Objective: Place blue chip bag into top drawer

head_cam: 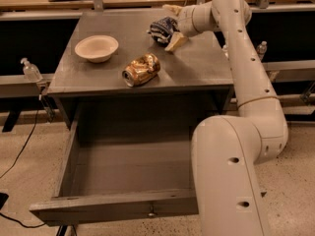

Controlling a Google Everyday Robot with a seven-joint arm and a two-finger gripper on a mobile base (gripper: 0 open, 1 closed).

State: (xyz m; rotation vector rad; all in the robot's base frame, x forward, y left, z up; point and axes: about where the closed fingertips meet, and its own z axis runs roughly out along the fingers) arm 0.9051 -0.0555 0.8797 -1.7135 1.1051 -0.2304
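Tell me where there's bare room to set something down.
The top drawer is bare inside. Free on the cabinet top: right of the crushed can, and the corner before the bowl. Crowded: the back, where the gripper is at the blue chip bag.
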